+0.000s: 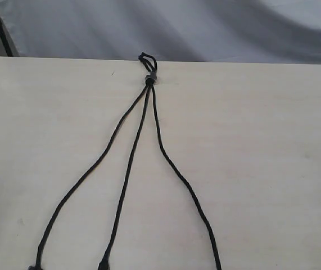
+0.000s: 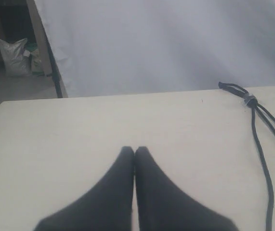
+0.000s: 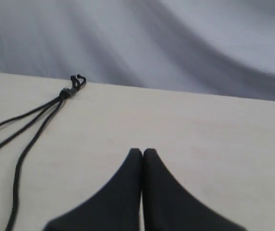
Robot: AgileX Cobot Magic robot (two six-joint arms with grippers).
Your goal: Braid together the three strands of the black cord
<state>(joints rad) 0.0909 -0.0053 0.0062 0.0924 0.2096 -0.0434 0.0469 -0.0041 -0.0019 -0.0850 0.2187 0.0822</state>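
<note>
The black cord lies on the pale wooden table (image 1: 261, 140), its knot with a greyish band (image 1: 149, 79) and small loop at the far edge. Three strands fan out unbraided toward the near edge: left strand (image 1: 87, 174), middle strand (image 1: 128, 169), right strand (image 1: 182, 180). The knot (image 2: 249, 100) and strands show in the left wrist view, and the knot (image 3: 68, 92) in the right wrist view. My left gripper (image 2: 135, 150) is shut with nothing in it, away from the cord. My right gripper (image 3: 142, 152) is likewise shut and empty. Neither gripper shows in the exterior view.
A white-grey cloth backdrop (image 1: 177, 28) hangs behind the table's far edge. A dark stand pole (image 2: 55, 72) and a pale bag (image 2: 13, 55) on the floor sit beyond the table's far left corner.
</note>
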